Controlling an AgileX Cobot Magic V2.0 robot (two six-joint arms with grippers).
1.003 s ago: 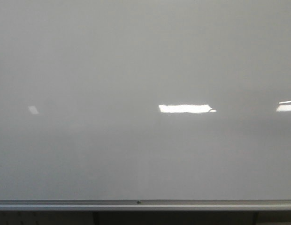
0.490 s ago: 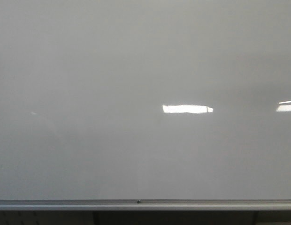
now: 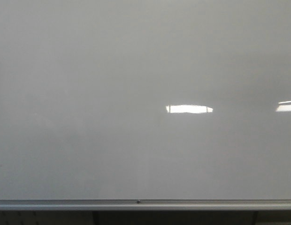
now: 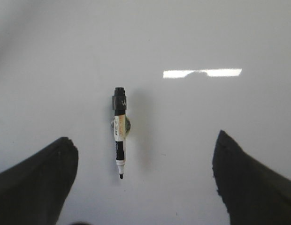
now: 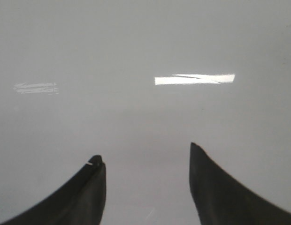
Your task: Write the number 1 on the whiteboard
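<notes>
No number 1 on the whiteboard (image 3: 136, 61) yet — surface blank apart from glare patches. Uncapped black marker (image 4: 119, 138) lies flat, long axis pointing between the fingers of the left pincer (image 4: 144, 180), tip toward it, a little off-centre; fingers spread, nothing held. Right pincer (image 5: 146, 180) likewise spread, empty, no marker in its view — left arm nearer. Versus a second ago: the faint left-hand glare is gone and the central glare has shrunk.

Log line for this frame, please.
board: whiteboard blank, no stroke | marker uncapped, lying ungrasped | left gripper open | right gripper open, empty
</notes>
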